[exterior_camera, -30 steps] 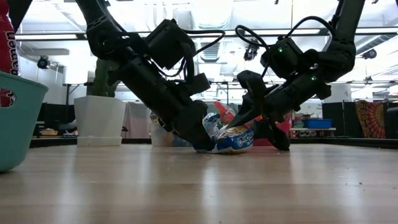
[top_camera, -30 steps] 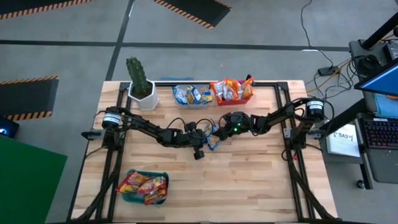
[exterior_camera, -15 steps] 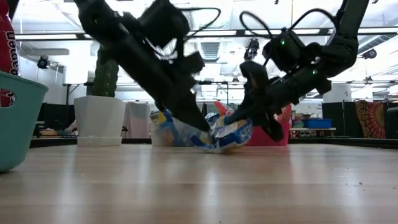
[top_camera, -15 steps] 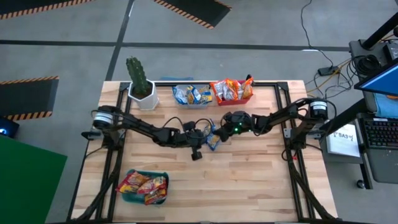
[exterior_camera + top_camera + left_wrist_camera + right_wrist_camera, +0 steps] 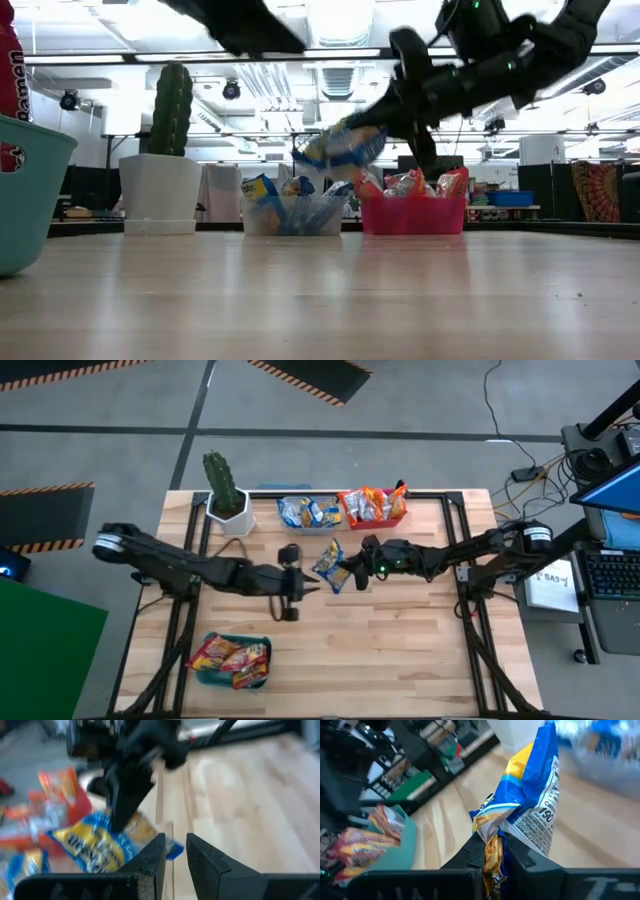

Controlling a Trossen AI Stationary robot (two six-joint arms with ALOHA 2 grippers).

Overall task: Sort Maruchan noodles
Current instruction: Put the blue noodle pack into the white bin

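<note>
My right claw point(image 5: 347, 574) clamped on one blue-yellow noodle packet point(image 5: 331, 563), lifted above table point(image 5: 400, 650) centre, my left claw point(image 5: 300, 589) slightly apart, empty, three bins of packets: clear point(image 5: 308, 513), red point(image 5: 374, 507), teal point(image 5: 232, 661)

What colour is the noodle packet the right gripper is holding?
Blue and yellow with a white back panel; the packet in the right gripper shows best in the right wrist view.

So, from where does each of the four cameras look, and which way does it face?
High view: overhead, facing straight down; both arms, table.
Low view: table height, facing level; right tool lifting the blue-white packet.
Left wrist view: behind the left tool, facing the packet.
Right wrist view: behind the right tool, shut on the packet, facing the teal bin.
All four share the packet.
</note>
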